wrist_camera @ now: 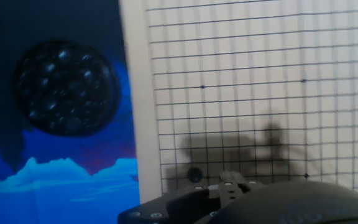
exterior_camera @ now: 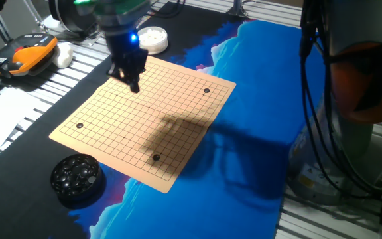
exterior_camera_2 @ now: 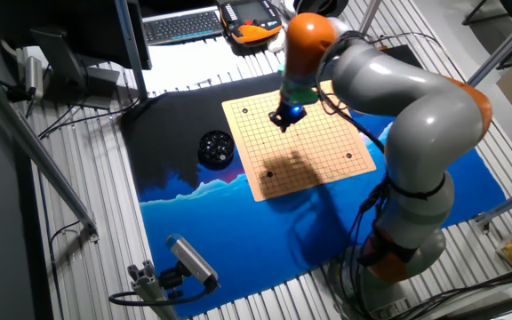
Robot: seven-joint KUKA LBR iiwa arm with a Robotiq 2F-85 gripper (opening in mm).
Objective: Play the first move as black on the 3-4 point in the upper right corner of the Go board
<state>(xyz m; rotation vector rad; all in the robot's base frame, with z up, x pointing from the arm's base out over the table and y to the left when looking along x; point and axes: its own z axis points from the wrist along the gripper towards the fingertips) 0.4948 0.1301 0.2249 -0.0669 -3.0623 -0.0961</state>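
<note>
Your pincer (exterior_camera: 132, 83) hangs above the Go board (exterior_camera: 171, 126), over the black bowl's side of the grid. From both fixed cameras the fingers look drawn close together, but you cannot tell whether a stone sits between them; the hand camera shows only the dark housing at the bottom edge, not the tips. The board lies flat on the blue and black mat (exterior_camera: 257, 99) that covers the desk. Three black stones already rest on it in the first fixed view: one near the right corner (exterior_camera: 207, 91), one near the left corner (exterior_camera: 79, 126), one toward the near edge (exterior_camera: 156, 157). The bowl of black stones (exterior_camera: 77, 177) stands on the mat just beside the board's near-left edge, clear of it. In the hand view that bowl (wrist_camera: 64, 87) lies left of the grid, and one stone (wrist_camera: 194, 175) sits in the arm's shadow.
</note>
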